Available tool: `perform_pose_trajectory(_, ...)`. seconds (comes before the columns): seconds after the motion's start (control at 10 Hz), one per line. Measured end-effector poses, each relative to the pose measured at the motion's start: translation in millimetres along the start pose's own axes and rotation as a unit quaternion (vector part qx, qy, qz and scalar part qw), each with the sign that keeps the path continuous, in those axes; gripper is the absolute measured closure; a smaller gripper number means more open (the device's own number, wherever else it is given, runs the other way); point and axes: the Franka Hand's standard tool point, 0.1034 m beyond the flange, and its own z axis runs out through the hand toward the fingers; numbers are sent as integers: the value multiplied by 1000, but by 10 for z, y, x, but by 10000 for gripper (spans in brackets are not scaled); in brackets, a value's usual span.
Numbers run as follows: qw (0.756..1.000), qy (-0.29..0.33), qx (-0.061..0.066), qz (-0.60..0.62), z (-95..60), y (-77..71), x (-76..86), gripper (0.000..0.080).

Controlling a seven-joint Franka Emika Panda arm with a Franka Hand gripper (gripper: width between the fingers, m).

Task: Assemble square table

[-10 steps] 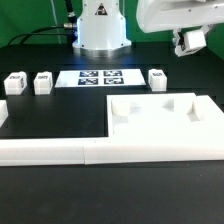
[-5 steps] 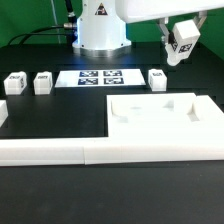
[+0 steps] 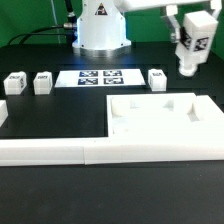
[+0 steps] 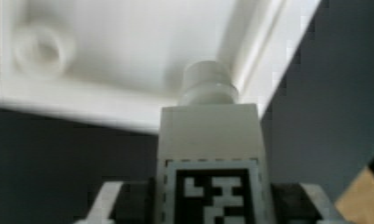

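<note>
My gripper (image 3: 192,32) is shut on a white leg post (image 3: 191,50) with a black-white tag. It holds the post nearly upright in the air, above the far right of the square slab (image 3: 160,118). In the wrist view the post (image 4: 209,125) runs out from between my fingers (image 4: 116,200), its narrow screw end (image 4: 205,82) over the slab's raised rim. A corner hole (image 4: 38,48) shows on the slab beyond. Three more leg posts lie on the table: two at the exterior view's left (image 3: 14,83) (image 3: 42,82) and one behind the slab (image 3: 158,79).
The marker board (image 3: 100,77) lies flat before the robot base (image 3: 100,30). The long low white border wall (image 3: 60,150) runs along the front and wraps round the slab's right side.
The gripper has swung the held leg post from tilted to nearly upright and raised it a little. Nothing else has moved.
</note>
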Motion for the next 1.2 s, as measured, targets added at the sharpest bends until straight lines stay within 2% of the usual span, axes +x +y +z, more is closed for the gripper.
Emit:
perform_pose_trajectory(0.1,1000,20,-5,-3,23,22,-63,512)
perform_pose_trajectory(0.3,994,110,-26,-10,22,103,-53,512)
perform_pose_trajectory(0.5,988,151,-37,-13,44,147,-61,512)
perform_pose_trajectory(0.7,989,146,-35,-16,137,117,-79,512)
perform_pose_trajectory(0.9,989,145,-31,-17,299,86,6,512)
perform_pose_trajectory(1.2,990,136,-22,-20,537,-53,-37,512)
